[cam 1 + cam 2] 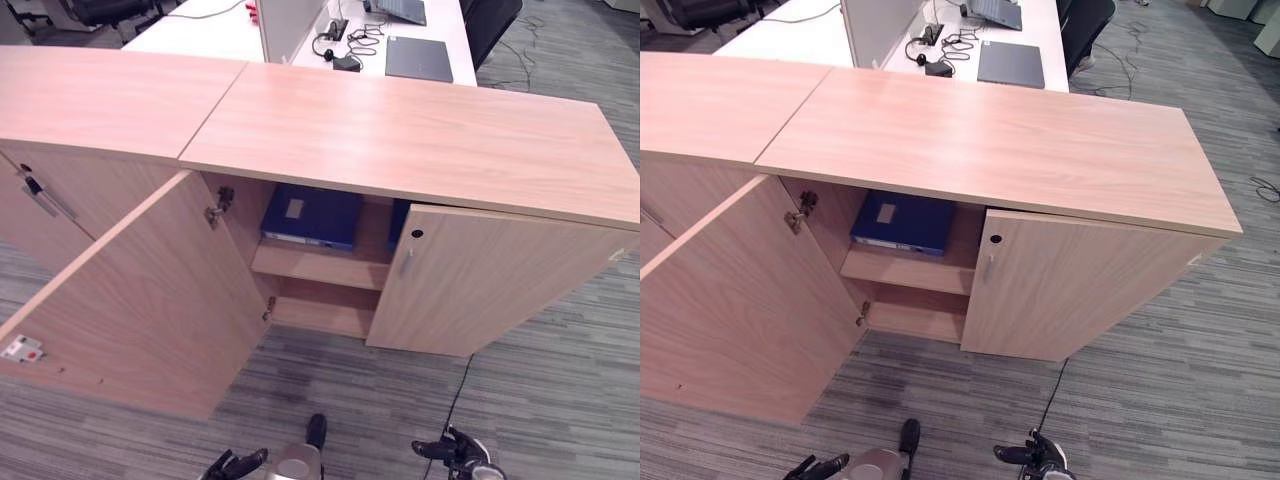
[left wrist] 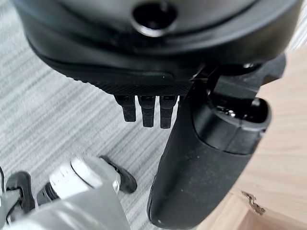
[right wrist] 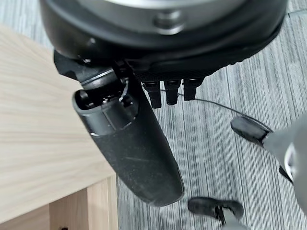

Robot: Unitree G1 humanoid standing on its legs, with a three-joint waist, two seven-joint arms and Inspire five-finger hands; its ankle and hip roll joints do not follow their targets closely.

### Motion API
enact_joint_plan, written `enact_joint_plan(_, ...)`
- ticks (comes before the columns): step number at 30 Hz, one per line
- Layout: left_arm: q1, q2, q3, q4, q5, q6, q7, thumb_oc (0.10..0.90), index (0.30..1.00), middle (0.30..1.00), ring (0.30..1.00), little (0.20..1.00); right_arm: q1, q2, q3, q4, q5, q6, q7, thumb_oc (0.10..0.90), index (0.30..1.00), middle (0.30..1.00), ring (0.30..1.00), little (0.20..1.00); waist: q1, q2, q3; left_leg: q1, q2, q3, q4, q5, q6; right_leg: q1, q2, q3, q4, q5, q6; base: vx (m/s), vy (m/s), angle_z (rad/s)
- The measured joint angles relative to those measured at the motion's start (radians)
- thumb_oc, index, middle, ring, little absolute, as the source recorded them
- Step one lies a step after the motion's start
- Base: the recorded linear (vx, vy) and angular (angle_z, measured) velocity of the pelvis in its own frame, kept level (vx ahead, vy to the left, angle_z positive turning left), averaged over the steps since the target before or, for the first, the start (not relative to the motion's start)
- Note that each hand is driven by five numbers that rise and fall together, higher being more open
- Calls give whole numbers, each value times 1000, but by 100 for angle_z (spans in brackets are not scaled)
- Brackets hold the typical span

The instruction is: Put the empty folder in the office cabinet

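Both hands hang low in front of the cabinet (image 1: 400, 140), down by the carpet (image 1: 540, 400), and neither holds anything. Left hand (image 1: 235, 465) shows at the bottom edge of the head view, and its wrist view shows straight, relaxed fingers (image 2: 146, 112) and thumb (image 2: 192, 167) pointing at the floor with nothing between them. Right hand (image 1: 450, 452) sits likewise, its fingers (image 3: 168, 93) loose and its thumb (image 3: 134, 148) extended beside the cabinet's wood.

The blue folder (image 1: 312, 215) already lies flat on the upper shelf (image 1: 320, 265) inside the cabinet, just under the cabinet top and behind the open left door (image 1: 140, 290). A second blue thing shows at the right of the folder, mostly hidden behind the closed right door (image 1: 470, 280); what it is cannot be told.

Judging from this, the placing step looks finished: the folder rests well inside the cabinet and both hands are clear of it. What seems left, if anything, is closing up. That would call for the left hand to rise to the outer face of the open door and swing it towards the cabinet, pushing with flat fingers rather than grasping. The door stands wide, so the arm needs a long sweep, and the hand must stay off the hinge (image 1: 218, 207) side
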Motion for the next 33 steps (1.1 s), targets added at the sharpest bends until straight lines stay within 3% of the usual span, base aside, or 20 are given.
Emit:
enact_joint_plan(3, -1, 5, 50, 50, -1, 0, 1, 800, 900, 900, 900, 900, 1, 27, -29, 82, 2, -4, 3, 800, 900, 900, 900, 900, 3, 8, -37, 2, -11, -3, 0, -4, 7, 0, -10, 0, 7, -1, 11, 72, 77, 2)
enact_joint_plan(10, -1, 4, 92, 88, -7, 16, -11, 800, 900, 900, 900, 900, 29, 36, -78, 169, 24, 5, 15, 800, 900, 900, 900, 900, 5, 6, -49, -13, -30, -29, 3, -2, 13, 4, -17, -26, 9, -4, 25, 48, 15, 11)
enact_joint_plan(15, 8, 6, 160, 151, -46, 37, -10, 800, 900, 900, 900, 900, 40, 48, -108, 178, 85, 6, 14, 800, 900, 900, 900, 900, 9, -8, -66, -32, -39, -55, 3, 2, 10, -1, -12, -52, -6, -4, 27, 26, -16, 16)
enact_joint_plan(25, 30, 24, 213, 166, -122, 41, 14, 800, 900, 900, 900, 900, 55, 51, -135, 180, 141, -1, 15, 800, 900, 900, 900, 900, 34, 6, -76, -47, -58, -79, 3, 8, 19, -8, -28, -83, 13, -9, 41, 60, 104, 10)
enact_joint_plan(27, 0, 21, 216, 184, -121, 43, 13, 800, 900, 900, 900, 900, 71, 45, -167, 182, 141, 0, 12, 800, 900, 900, 900, 900, 20, 3, -76, -47, -83, -88, 24, -38, 38, -7, -75, -126, 103, -38, 67, 194, 434, 56)
enact_joint_plan(28, -29, 14, 226, 216, -122, 42, 12, 800, 900, 900, 900, 900, 89, 45, -181, 174, 155, -1, 12, 800, 900, 900, 900, 900, 2, 4, -71, -50, -120, -88, 97, -96, 95, -29, -155, -128, 279, -100, 82, 72, 222, 104)
enact_joint_plan(29, -54, -4, 222, 253, -122, 45, 14, 800, 900, 900, 900, 900, 100, 9, -192, 171, 161, -3, 12, 800, 900, 900, 900, 900, -24, 43, -62, -71, -136, -92, 198, -125, 143, -59, -224, -91, 497, -107, 79, 34, 148, 105)
enact_joint_plan(30, -54, -11, 218, 255, -122, 50, 10, 800, 900, 900, 900, 900, 111, -11, -192, 168, 162, -4, 9, 800, 900, 900, 900, 900, -26, 59, -62, -68, -136, -116, 227, -135, 141, -95, -257, -34, 618, -85, 52, 36, 82, 91)
enact_joint_plan(31, -44, 0, 184, 245, -122, 46, 12, 800, 900, 900, 900, 900, 119, -27, -188, 166, 176, -15, 8, 800, 900, 900, 900, 900, -23, 59, -66, -43, -155, -145, 217, -143, 139, -203, -312, 123, 801, -74, 37, 44, 58, 76)
enact_joint_plan(32, -59, 24, 152, 238, -122, 32, 14, 800, 900, 900, 900, 900, 104, -19, -169, 164, 176, -31, 12, 800, 900, 900, 900, 900, -32, 49, -69, -48, -174, -187, 209, -119, 155, -287, -287, 231, 833, -115, 36, -2, -2, 131)
enact_joint_plan(33, -89, 40, 113, 220, -122, 19, 19, 800, 900, 900, 900, 900, 73, -12, -146, 151, 177, -37, 11, 800, 900, 900, 900, 900, -64, 50, -43, -59, -182, -251, 211, -109, 157, -344, -208, 352, 811, -147, -6, 9, -134, 145)
